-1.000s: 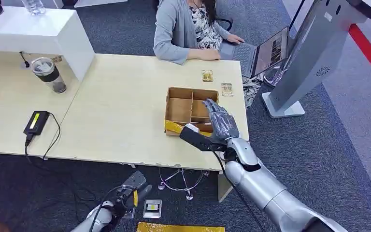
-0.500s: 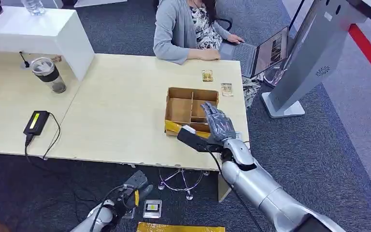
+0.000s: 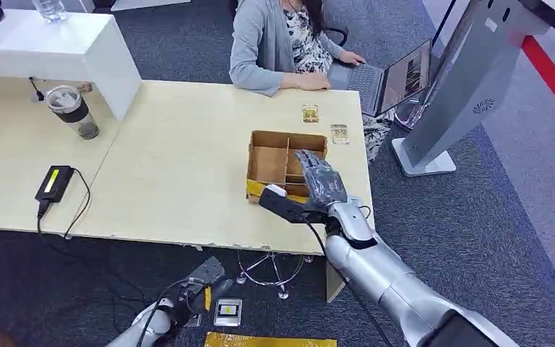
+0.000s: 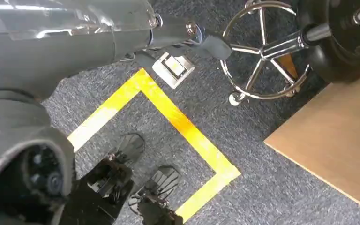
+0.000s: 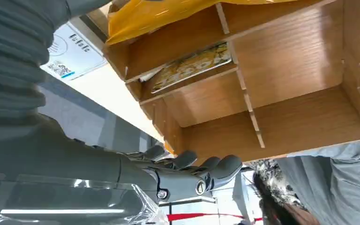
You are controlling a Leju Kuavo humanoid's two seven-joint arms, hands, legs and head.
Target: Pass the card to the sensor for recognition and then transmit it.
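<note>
Basically at the very start — right hand [image 3: 316, 181] hovering over the wooden divider box [image 3: 271, 165] near the desk's [image 3: 173, 159] right edge, fingers stretched out fairly straight and apart, nothing in them. Card [image 5: 191, 66] lying flat in one of the box's compartments, seen in the right wrist view, on the side nearest the yellow tape [image 5: 168, 14]; not touched yet. Two more cards [image 3: 310, 113] out on the desk past the box, toward the far right corner, just beside the person [image 3: 274, 43] at the laptop [image 3: 397, 79]. Left hand [image 3: 201, 285] hanging low below the desk's near edge, over the carpet — can't tell from here how curled the fingers are, no sign of anything held. Guessing the small white device beside the box is the sensor. So nothing done so far: pick, scan and hand-over all left.
</note>
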